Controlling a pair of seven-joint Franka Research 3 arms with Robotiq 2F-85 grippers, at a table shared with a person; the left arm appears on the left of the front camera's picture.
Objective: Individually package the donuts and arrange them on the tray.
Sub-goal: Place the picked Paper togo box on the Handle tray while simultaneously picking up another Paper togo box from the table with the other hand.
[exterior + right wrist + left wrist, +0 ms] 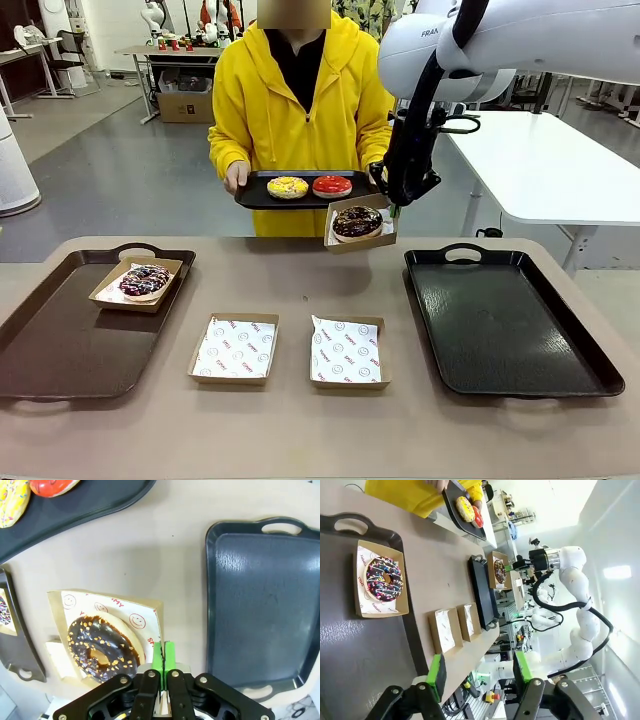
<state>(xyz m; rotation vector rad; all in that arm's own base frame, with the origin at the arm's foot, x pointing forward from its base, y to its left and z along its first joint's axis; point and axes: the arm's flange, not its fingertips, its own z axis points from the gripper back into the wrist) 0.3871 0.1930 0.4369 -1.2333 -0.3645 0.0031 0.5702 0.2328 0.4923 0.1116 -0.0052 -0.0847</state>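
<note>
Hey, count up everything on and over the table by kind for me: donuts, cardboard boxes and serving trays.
Donuts: 4
Cardboard boxes: 4
Serving trays: 3
Total: 11

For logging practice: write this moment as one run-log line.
right gripper: shut on donut box, aloft | left gripper: open | person: holds tray with yellow donut, red donut

Chocolate donuts [145, 280] [357, 221] boxed; yellow donut [287, 187], red donut [332, 185] bare.

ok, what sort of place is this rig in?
Probably a robotics lab or test hall, not a shop: bare grey floor, white worktable alongside, a cluttered bench with a cardboard box beneath it at the back.
</note>
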